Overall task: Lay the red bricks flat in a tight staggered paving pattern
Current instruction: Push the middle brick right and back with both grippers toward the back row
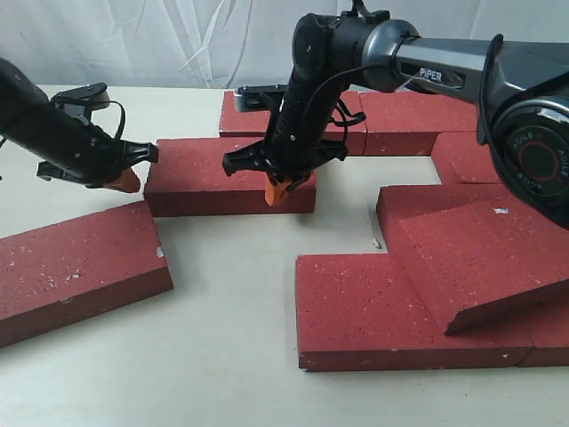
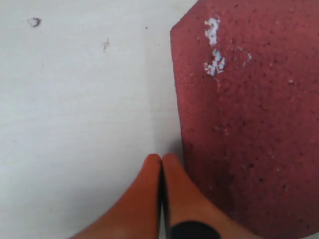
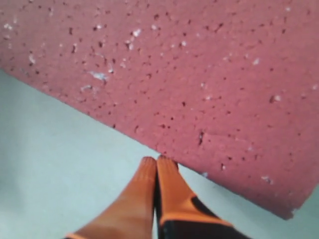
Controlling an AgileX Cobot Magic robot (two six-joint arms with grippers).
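The left end effector [image 1: 131, 181], pinched closed and empty, is touching the end of the middle brick [image 1: 213, 173] on the bench [image 1: 222, 356], the right end effector [image 1: 276, 194], likewise closed, is resting against its near edge, and the outer red bricks [image 1: 71, 267] are running off-frame.

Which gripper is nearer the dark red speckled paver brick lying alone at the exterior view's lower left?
Left. The left gripper is just beyond the far edge of the lone brick; the right gripper is farther away, at the near edge of the middle brick.
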